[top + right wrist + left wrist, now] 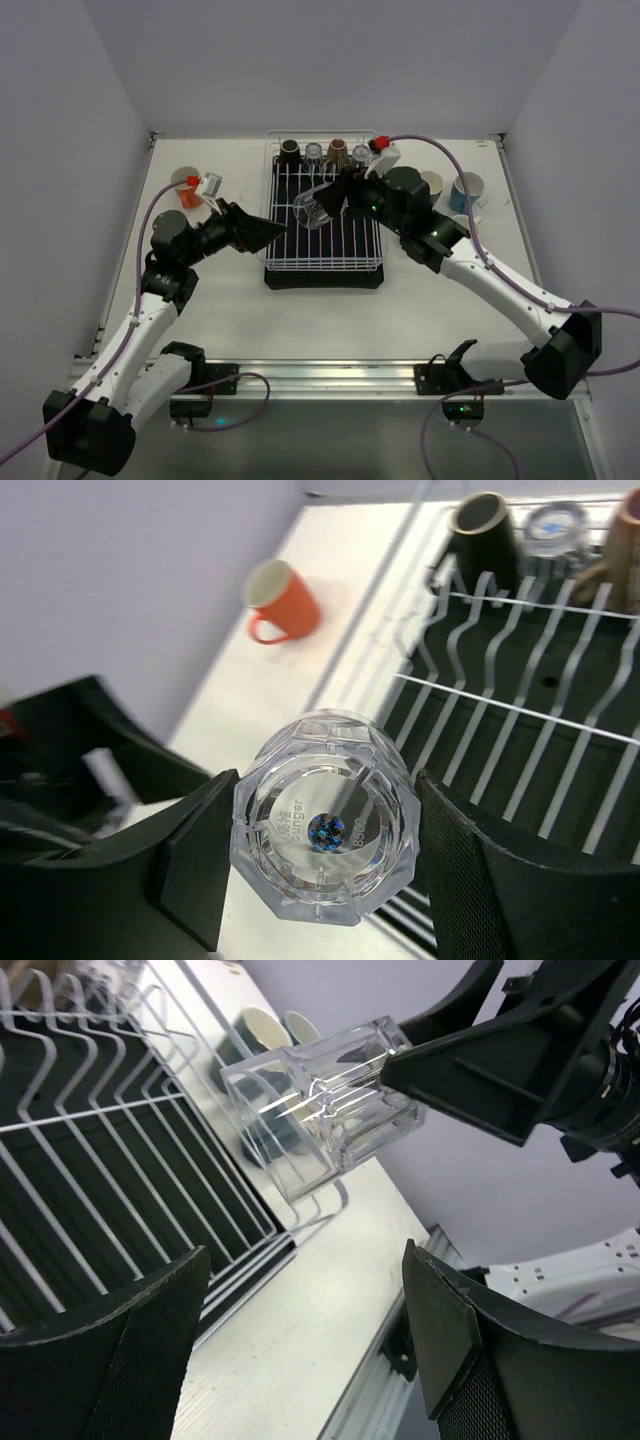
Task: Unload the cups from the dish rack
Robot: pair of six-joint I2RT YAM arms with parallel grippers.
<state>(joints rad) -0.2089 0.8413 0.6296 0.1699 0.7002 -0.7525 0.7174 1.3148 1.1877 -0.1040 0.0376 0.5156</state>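
My right gripper (322, 203) is shut on a clear glass tumbler (311, 210), holding it on its side above the white wire dish rack (352, 240). In the right wrist view the tumbler (325, 815) sits between both pads (190, 865). My left gripper (268, 232) is open and empty at the rack's left edge, facing the tumbler (320, 1100). A black cup (290, 151), a clear glass (314, 152), a brown cup (338, 151) and another clear glass (361, 153) stand along the rack's back row.
An orange mug (186, 185) stands on the table left of the rack, also in the right wrist view (280, 600). A dark cup (405, 182), a cream cup (432, 182) and a blue cup (466, 190) stand right of the rack, behind the right arm.
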